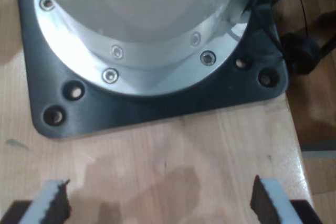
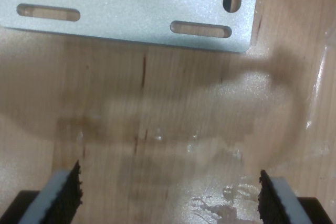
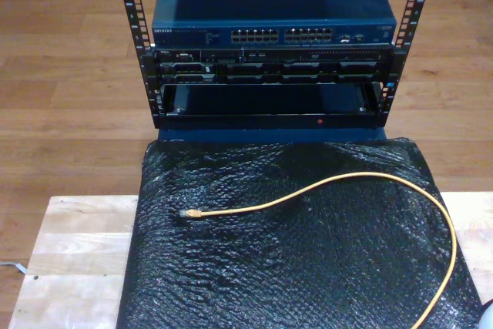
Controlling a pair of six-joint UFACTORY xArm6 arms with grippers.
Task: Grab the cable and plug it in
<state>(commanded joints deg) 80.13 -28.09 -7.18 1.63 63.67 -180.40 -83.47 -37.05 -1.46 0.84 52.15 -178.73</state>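
Note:
The yellow-orange cable [image 3: 347,177] lies loose on a black bubble-wrap mat [image 3: 308,267] in the exterior view. Its clear plug [image 3: 188,213] rests toward that view's left, and the cable curves away to the right and runs off the bottom edge. Nothing touches it. My first gripper [image 1: 161,203] is open over bare wood, facing a black base plate [image 1: 157,108] with a round aluminium flange. My second gripper [image 2: 169,198] is also open over wood, in front of a silver slotted plate [image 2: 131,19]. Neither has anything between its fingers.
Beyond the mat stands a black rack [image 3: 269,75] holding a blue network switch [image 3: 273,5] with a row of ports [image 3: 285,35]. Below it sit further units and an open bay. A light wooden table [image 3: 77,252] carries the mat. Black cables [image 1: 302,51] hang beside the first arm's base.

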